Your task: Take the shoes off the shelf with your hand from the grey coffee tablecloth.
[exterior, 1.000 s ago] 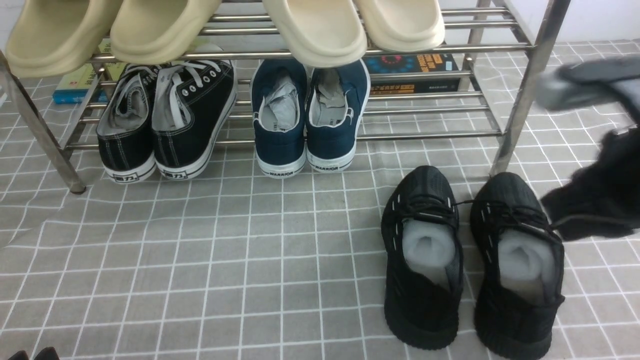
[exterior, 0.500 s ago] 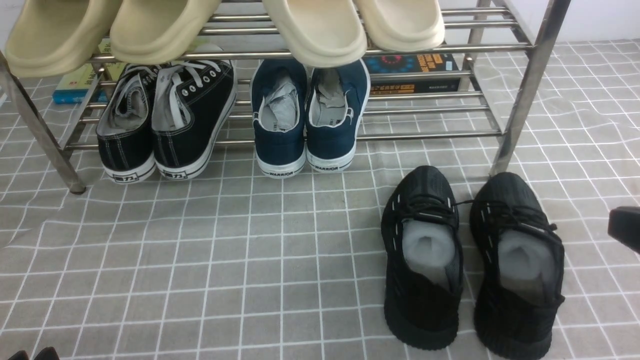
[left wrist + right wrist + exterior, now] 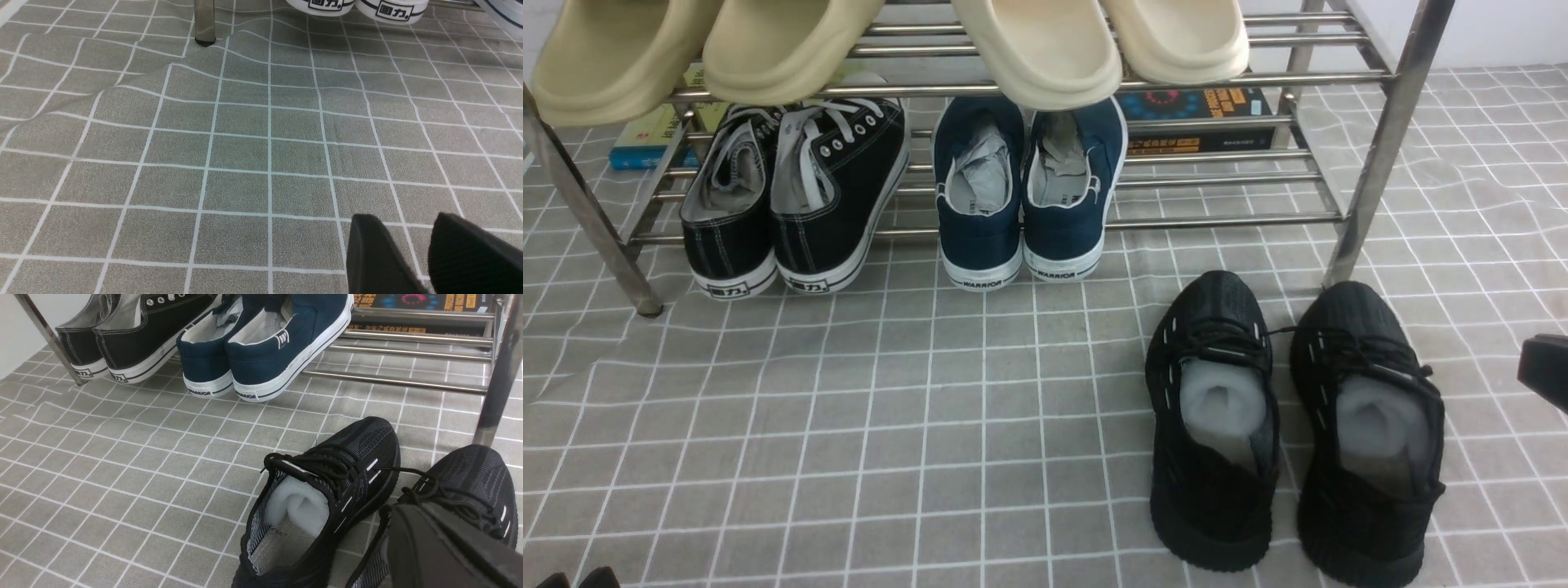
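The two all-black knit shoes (image 3: 1213, 425) (image 3: 1368, 441) stand side by side on the grey coffee tablecloth (image 3: 890, 408), toes toward the shelf (image 3: 1225, 220), just in front of its right leg. They also show in the right wrist view (image 3: 327, 490). Of my right gripper (image 3: 1543, 371) only a black piece shows at the right edge, apart from the shoes. In its wrist view both dark fingers hover over the right shoe (image 3: 478, 477), closed together. My left gripper (image 3: 421, 228) is low over bare cloth at the front left, fingers a little apart, empty.
Black canvas sneakers (image 3: 792, 204) and navy shoes (image 3: 1029, 196) sit on the shelf's lower tier, with beige slippers (image 3: 1037, 49) on the upper tier. Books (image 3: 1192, 118) lie behind the shelf. The cloth is creased near the shelf's left leg (image 3: 204, 24).
My right arm has pulled back to the right, from above and beside the right shoe to the frame edge. The shoes have not moved. The left arm is still.
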Robot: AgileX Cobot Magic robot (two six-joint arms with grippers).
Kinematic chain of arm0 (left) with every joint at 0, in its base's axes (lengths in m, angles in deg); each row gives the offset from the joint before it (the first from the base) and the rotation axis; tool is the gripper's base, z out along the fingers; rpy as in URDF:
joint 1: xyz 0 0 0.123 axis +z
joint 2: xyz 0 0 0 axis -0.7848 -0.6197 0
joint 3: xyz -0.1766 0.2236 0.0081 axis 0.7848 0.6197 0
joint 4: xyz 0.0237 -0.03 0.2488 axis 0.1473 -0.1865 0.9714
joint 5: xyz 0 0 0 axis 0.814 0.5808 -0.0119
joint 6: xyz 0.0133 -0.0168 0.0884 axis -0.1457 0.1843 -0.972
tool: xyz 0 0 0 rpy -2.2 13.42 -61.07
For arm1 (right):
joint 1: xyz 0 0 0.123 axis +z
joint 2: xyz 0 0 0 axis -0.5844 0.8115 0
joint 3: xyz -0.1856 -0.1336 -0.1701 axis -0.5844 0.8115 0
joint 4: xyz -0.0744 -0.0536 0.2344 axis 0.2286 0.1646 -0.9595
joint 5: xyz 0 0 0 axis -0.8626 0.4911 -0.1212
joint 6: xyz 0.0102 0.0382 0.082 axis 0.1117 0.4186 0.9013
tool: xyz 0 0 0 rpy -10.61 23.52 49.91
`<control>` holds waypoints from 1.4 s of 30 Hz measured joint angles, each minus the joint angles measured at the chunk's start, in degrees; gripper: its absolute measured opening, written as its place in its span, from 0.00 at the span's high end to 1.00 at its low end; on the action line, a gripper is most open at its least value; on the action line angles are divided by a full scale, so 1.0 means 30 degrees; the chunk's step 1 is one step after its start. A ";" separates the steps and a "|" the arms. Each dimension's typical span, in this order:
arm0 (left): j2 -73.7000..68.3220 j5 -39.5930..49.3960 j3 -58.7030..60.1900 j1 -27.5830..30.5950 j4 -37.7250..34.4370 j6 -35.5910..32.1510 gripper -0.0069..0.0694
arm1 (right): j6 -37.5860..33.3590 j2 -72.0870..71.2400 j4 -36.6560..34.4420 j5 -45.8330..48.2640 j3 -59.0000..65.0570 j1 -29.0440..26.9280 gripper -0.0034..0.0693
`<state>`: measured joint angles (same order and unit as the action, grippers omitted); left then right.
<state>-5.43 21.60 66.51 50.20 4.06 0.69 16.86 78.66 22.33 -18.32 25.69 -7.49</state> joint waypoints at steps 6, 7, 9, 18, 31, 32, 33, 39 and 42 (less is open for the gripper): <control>0.0000 0.0000 0.0000 0.0000 0.0000 0.0000 0.59 | -0.0843 -0.0212 -0.0084 -0.0360 0.0307 0.0000 0.96; 0.0000 0.0000 0.0000 0.0000 0.0000 0.0000 0.59 | -0.1554 -0.0499 -0.0237 -0.0590 0.0675 -0.0044 0.96; 0.0000 0.0000 0.0000 0.0000 0.0000 0.0000 0.59 | -0.2594 -0.1066 -0.0545 -0.1118 0.1364 -0.0292 0.96; 0.0000 0.0000 0.0000 0.0000 0.0000 0.0000 0.59 | -0.6009 -0.7366 -0.1176 -0.1451 0.7294 -0.5709 0.95; 0.0000 0.0000 0.0000 0.0000 0.0000 0.0000 0.59 | -0.6351 -1.1588 -0.1040 0.0313 1.0675 -1.0022 0.94; 0.0000 0.0000 0.0000 0.0000 0.0000 0.0000 0.59 | -0.6351 -1.1588 -0.1040 0.0316 1.0675 -1.0022 0.94; 0.0000 0.0000 0.0000 0.0000 0.0000 0.0000 0.59 | -0.6351 -1.1588 -0.1016 0.0391 1.0675 -1.0022 0.94; 0.0000 0.0000 0.0000 0.0000 0.0000 0.0000 0.59 | -0.5990 -1.1588 -0.0914 0.0391 1.0675 -0.9538 0.93; 0.0000 0.0000 0.0000 0.0000 0.0000 0.0000 0.59 | -0.5974 -1.1588 -0.0826 0.0396 1.0675 -0.8765 0.93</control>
<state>-5.43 21.60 66.51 50.20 4.06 0.69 -1.06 43.89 19.85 -17.13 57.71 -33.78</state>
